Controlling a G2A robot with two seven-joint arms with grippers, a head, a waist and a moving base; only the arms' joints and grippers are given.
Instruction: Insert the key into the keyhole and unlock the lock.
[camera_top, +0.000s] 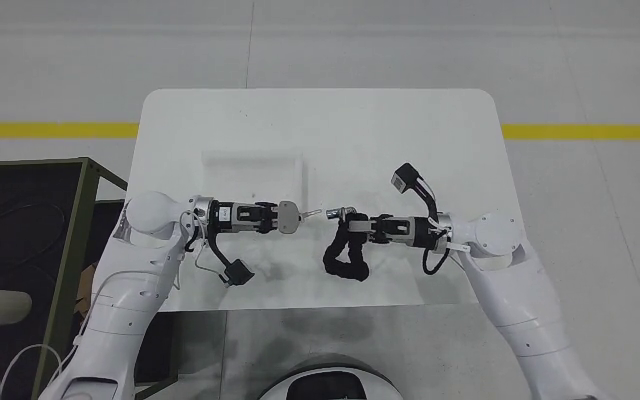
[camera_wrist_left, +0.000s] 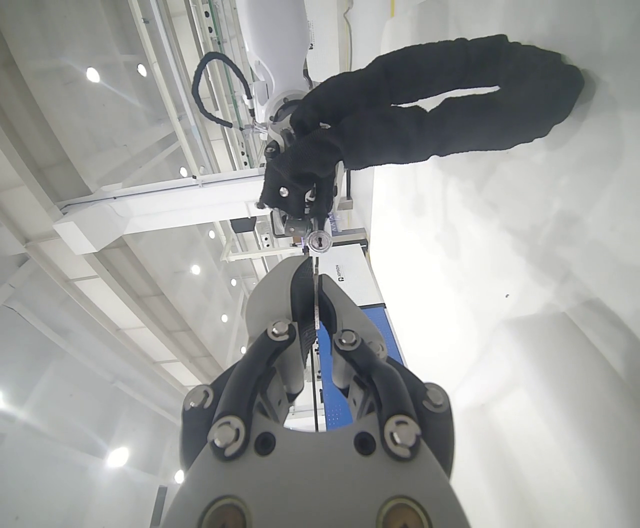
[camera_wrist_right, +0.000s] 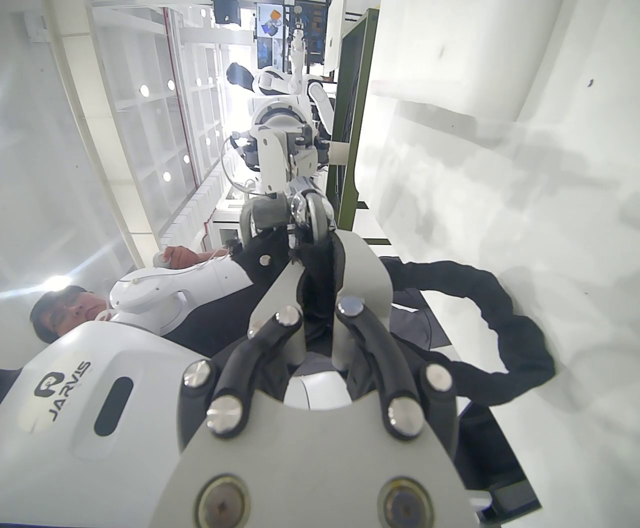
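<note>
My left gripper (camera_top: 296, 216) is shut on the key (camera_top: 313, 213), and its fingertips (camera_wrist_left: 303, 280) pinch the key's head edge-on. The blade points at the lock's round metal keyhole face (camera_wrist_left: 318, 242), with its tip a little short of that face. The tip is not inside. My right gripper (camera_top: 352, 224) is shut on the lock (camera_wrist_right: 310, 260), a black fabric-covered body with a metal cylinder end (camera_wrist_right: 307, 210). The lock's black sleeved loop (camera_top: 345, 258) hangs down onto the table (camera_top: 400, 130). Both grippers meet tip to tip above the table's middle.
A shallow white tray (camera_top: 253, 170) lies on the table behind the left gripper. A dark green cart (camera_top: 45, 220) stands beside the table's left edge. The black loop (camera_wrist_right: 505, 330) trails beside the right gripper.
</note>
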